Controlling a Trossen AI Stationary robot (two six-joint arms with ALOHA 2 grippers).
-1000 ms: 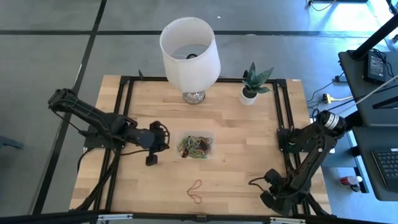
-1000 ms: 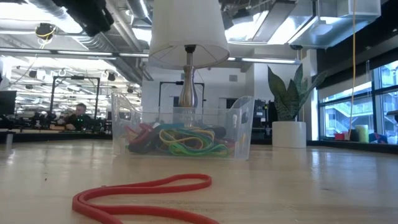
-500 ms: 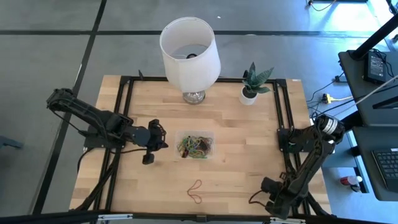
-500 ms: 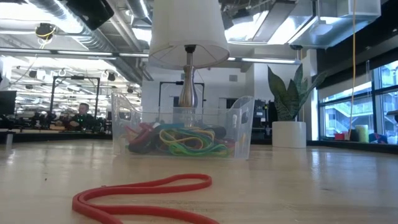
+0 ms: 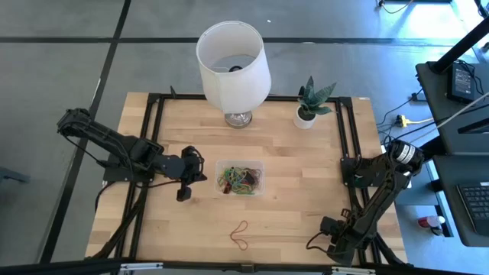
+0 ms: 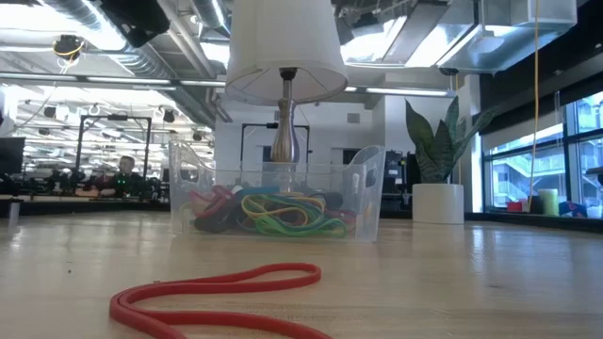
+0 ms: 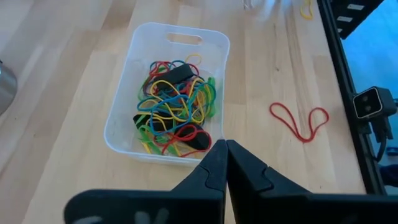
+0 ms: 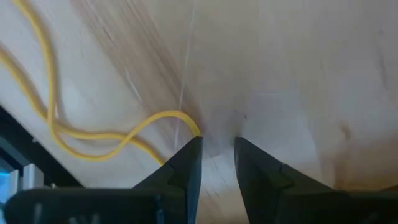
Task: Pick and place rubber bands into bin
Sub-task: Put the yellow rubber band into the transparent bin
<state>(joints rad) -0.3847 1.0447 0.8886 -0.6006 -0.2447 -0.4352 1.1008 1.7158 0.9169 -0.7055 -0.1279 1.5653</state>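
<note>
The clear plastic bin [image 5: 240, 177] sits near the middle of the wooden counter [image 5: 290, 198]. It holds a tangle of rubber bands [image 7: 174, 109] — red, yellow, green, blue and black all mixed up.

One red rubber band [image 5: 240, 234] lies loose on the counter, apart from the bin, toward the near edge. In the low view it lies big and close, in front of the bin. The left wrist view shows it as a pinched loop on the bare wood off to the side of the bin.

The left gripper [image 5: 183, 192] hangs just beside the bin, on its left side. Its two dark fingers [image 7: 208, 171] are pressed tight together with nothing between them.

The right gripper [image 5: 336, 243] is down by the near right corner of the counter, well away from the bin. Its fingers [image 8: 186, 163] stand a little apart, low over the wood. A thin yellow rubber band [image 8: 93, 140] lies on the counter there — one end of it touches the tip of one finger, but nothing sits in the gap.

At the back of the counter stands a lamp with a white lampshade [image 5: 232, 65]. Beside it is a small green plant in a white pot [image 5: 307, 114].
</note>
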